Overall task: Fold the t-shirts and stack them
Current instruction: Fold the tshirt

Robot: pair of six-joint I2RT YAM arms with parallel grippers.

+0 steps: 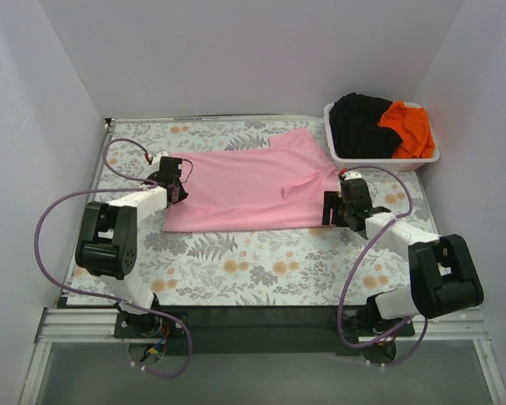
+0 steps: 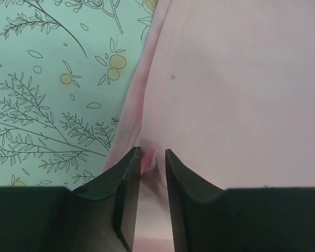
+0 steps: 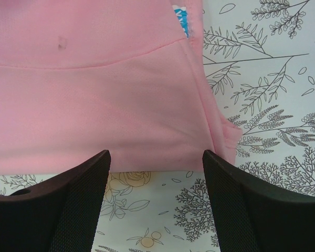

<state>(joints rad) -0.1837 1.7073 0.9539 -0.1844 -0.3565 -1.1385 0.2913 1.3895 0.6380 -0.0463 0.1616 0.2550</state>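
The light pink t-shirt [image 1: 253,184] lies spread and partly folded on the floral table. My left gripper [image 1: 175,181] is at its left edge, jaws nearly closed on a pinch of pink cloth [image 2: 152,157]. My right gripper [image 1: 331,209] sits at the shirt's near right corner, jaws wide open and empty, just short of the pink hem [image 3: 147,157]. The black t-shirt [image 1: 363,125] and the bright orange t-shirt [image 1: 409,126] lie bunched in the white basket [image 1: 379,159] at the back right.
The floral table cover [image 1: 261,266] stretches in front of the shirt. White walls close in the left, back and right sides. Purple cables loop beside both arms.
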